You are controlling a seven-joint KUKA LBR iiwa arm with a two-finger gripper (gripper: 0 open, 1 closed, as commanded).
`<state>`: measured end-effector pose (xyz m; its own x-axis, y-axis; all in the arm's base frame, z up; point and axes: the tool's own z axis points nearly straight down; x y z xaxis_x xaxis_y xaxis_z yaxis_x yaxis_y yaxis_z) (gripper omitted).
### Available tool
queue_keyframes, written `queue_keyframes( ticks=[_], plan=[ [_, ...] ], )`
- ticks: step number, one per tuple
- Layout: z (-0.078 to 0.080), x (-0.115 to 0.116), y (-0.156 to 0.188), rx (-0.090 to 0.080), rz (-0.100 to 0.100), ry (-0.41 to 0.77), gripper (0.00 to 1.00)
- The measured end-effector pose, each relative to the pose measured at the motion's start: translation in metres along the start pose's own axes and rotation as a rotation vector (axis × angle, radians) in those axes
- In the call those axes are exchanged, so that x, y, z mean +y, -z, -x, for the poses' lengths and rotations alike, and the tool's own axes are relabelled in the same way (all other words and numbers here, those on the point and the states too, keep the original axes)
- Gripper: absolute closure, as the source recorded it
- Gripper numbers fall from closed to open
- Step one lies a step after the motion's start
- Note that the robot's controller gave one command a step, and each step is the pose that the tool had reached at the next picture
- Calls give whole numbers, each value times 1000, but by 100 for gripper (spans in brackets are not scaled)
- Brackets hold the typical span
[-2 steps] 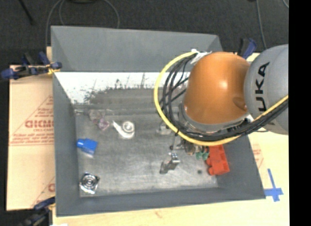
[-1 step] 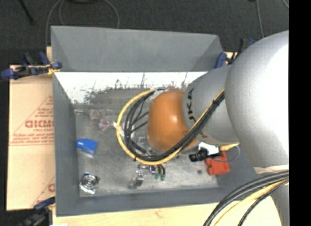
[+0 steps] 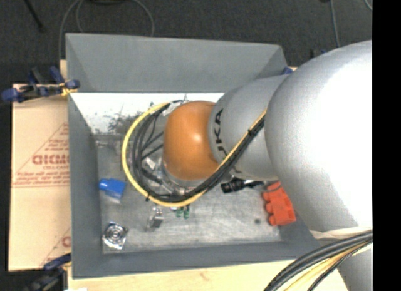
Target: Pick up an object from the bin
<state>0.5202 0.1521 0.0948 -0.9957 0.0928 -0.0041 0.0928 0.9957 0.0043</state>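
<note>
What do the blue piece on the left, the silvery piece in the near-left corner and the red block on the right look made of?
The blue piece: probably plastic, with an even matte colour. The silvery piece: likely metal, with bright glints. The red block: probably plastic, flat orange-red with moulded segments and no shine.
</note>
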Motion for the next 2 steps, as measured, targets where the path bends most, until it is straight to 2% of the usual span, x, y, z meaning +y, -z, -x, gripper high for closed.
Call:
queue_keyframes(
  ticks=[1,2],
  plan=[
    [40,-10,28,-3,-1,-26,0],
    [110,56,-16,-7,-3,71,0]
  ],
)
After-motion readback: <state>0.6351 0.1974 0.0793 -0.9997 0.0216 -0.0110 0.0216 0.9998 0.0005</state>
